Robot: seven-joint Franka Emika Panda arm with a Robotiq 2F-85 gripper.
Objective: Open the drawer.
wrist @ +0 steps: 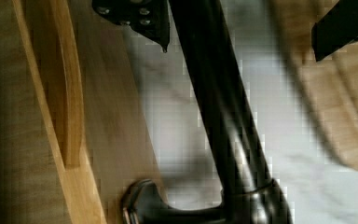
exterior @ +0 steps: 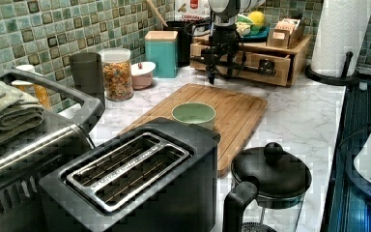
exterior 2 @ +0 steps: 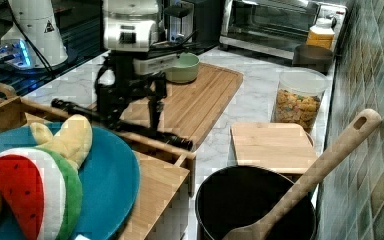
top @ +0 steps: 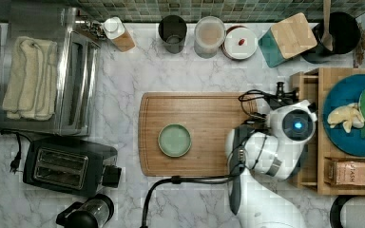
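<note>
The light-wood drawer sits in the base of a wooden stand and is pulled out a little, as its top edge shows in the right view. Across its front runs a long black bar handle. My gripper hangs straight down over that bar. It is open, with one finger on each side of the handle and a clear gap to the far finger. In the top view the white wrist covers the fingers beside the drawer.
A wooden cutting board with a green bowl lies just in front of the drawer. On the stand rests a teal plate with toy fruit. A toaster, a french press, jars and a paper towel roll stand around.
</note>
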